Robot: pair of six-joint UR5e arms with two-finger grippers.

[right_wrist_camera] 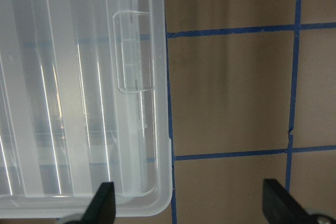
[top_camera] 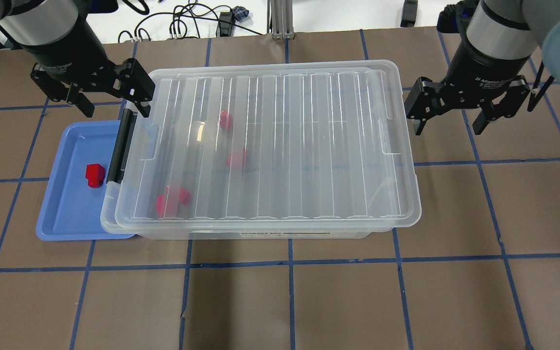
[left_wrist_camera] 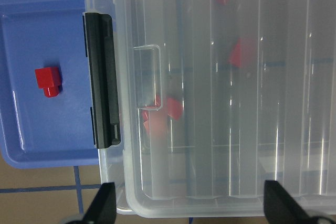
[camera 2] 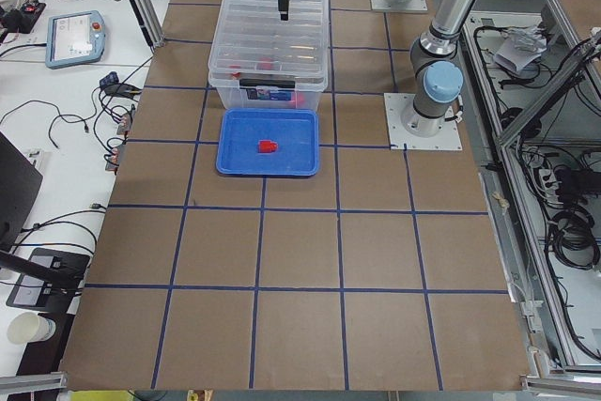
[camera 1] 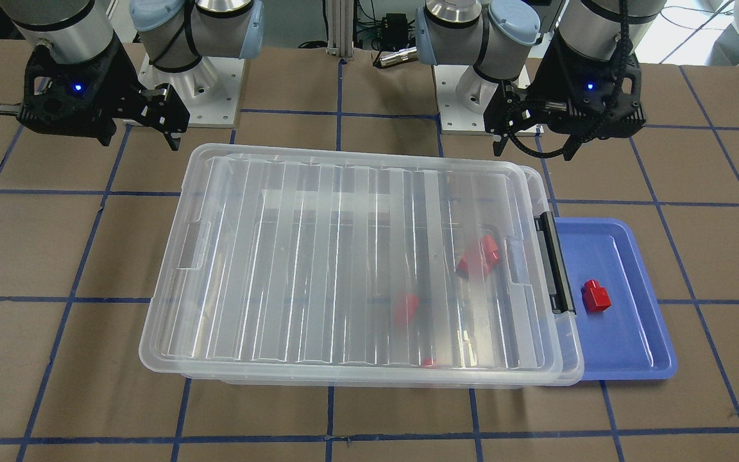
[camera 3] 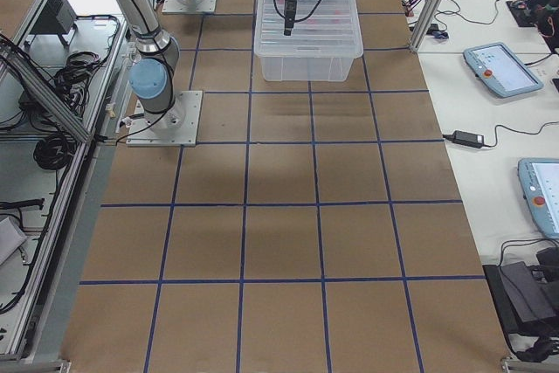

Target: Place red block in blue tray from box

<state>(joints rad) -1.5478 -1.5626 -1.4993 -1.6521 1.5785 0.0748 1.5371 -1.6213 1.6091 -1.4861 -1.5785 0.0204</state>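
At the counter's (top_camera: pixel 280 301) left end: one red block (top_camera: pixel 94 175) lying in the blue tray (top_camera: pixel 66 214), lid (top_camera: pixel 309 146) on the box (top_camera: pixel 309 232).
Going left to right: tray tucked against the box's latch end, one edge hidden under the overhanging rim; red block on the tray floor just beside the black latch (top_camera: pixel 117 148). Left jaws spread apart and empty, hovering over that latch end. Under the ribbed lid, more red blocks (top_camera: pixel 237 157) lying loose in the box's left half. Right jaws likewise apart and empty, above bare counter just past the box's right end. Probably little left to do but back away. For another block: free the latch first, lift the lid level from both ends, set it well aside, then come straight down on a block lying apart from its neighbours.
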